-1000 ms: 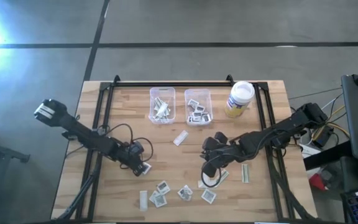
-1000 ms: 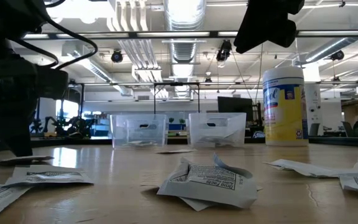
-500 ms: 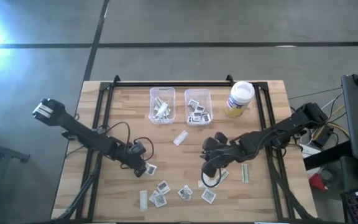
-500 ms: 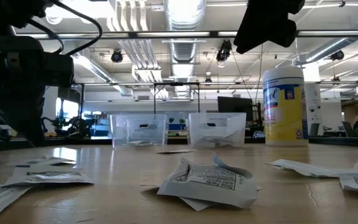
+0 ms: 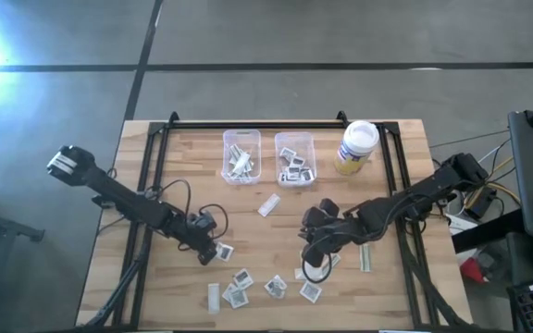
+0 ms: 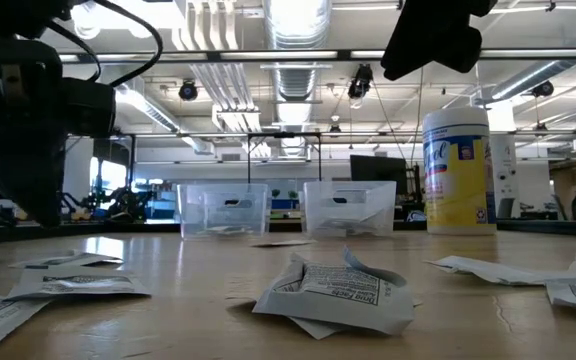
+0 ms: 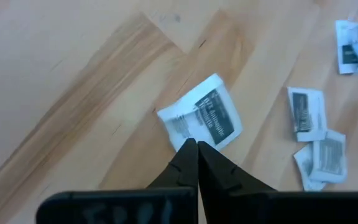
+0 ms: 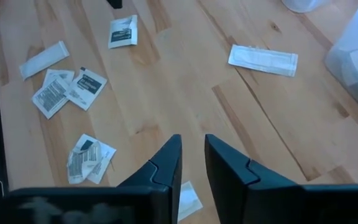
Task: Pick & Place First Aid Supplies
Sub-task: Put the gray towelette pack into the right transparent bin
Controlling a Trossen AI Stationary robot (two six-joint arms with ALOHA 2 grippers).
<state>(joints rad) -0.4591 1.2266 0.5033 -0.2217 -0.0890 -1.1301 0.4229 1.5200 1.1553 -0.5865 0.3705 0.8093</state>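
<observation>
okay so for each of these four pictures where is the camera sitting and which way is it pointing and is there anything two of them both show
High view: above the table, facing straight down; both arms, left gripper, right gripper.
Low view: at table-top height, facing level toward two clear bins and the room; dark arm parts hang above.
Left wrist view: on the left arm, facing down past its shut gripper whose tips meet the edge of a square packet.
Right wrist view: on the right arm, facing scattered packets; its gripper is parted and empty.
Shared: the long strip shows in the high and right wrist views.

Bare wood between the arms, lone strip packet (image 5: 268, 204) there, bins (image 5: 241, 154) and jar (image 5: 356, 146) lining far edge
</observation>
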